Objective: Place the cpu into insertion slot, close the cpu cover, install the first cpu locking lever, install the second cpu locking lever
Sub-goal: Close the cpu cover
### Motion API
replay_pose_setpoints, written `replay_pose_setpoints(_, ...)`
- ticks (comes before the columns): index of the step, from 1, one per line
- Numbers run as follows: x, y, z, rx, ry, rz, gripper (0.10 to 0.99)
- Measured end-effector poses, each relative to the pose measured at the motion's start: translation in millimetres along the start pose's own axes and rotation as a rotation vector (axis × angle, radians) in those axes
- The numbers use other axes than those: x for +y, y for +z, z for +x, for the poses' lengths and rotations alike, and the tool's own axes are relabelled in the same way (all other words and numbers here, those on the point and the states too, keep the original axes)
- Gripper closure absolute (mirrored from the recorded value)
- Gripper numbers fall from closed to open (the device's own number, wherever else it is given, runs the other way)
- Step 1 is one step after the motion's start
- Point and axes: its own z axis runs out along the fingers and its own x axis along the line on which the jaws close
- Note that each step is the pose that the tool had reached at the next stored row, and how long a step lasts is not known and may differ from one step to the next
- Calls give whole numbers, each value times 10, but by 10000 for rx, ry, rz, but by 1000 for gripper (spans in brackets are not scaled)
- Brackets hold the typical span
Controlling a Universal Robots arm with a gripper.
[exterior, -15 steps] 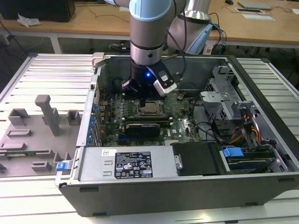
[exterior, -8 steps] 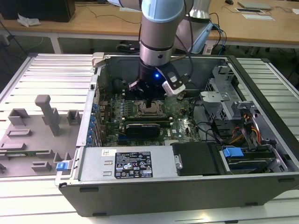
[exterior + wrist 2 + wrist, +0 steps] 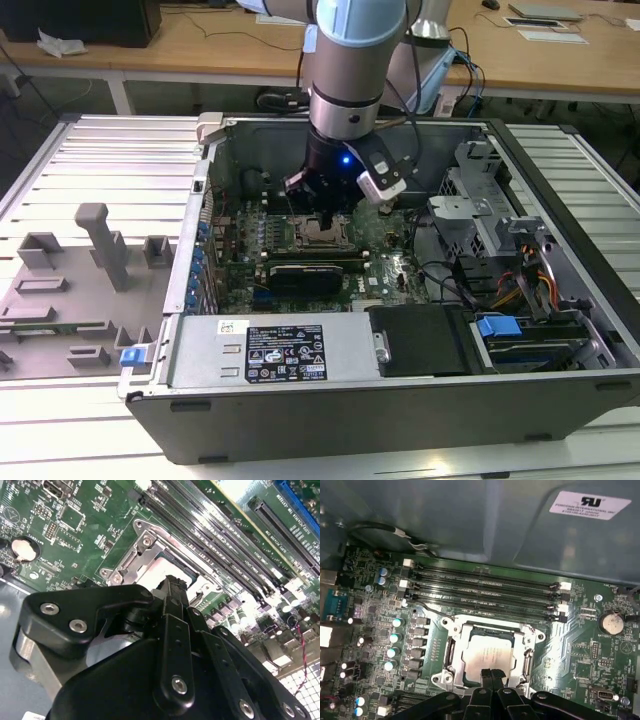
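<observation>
Cpu seated and covered

Open computer case on the ribbed worktop, with the arm reaching down into it. Low over the middle of the green motherboard, the gripper: hangs with fingers pinched together, nothing visible between them, tips at the edge of the insertion slot, just beside the long memory slots. Flat over that slot, the cpu cover, framing the silvery cpu through its window.
</observation>
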Motion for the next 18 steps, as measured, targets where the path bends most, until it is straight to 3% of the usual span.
replay_pose_setpoints(3,31,3,-5,34,21,242,980)
replay_pose_setpoints(8,65,-39,-9,32,49,259,980)
replay_pose_setpoints(11,78,-188,-7,19,98,260,980)
replay_pose_setpoints(14,86,-273,-5,13,132,261,980)
replay_pose_setpoints(18,87,-286,-5,11,145,262,980)
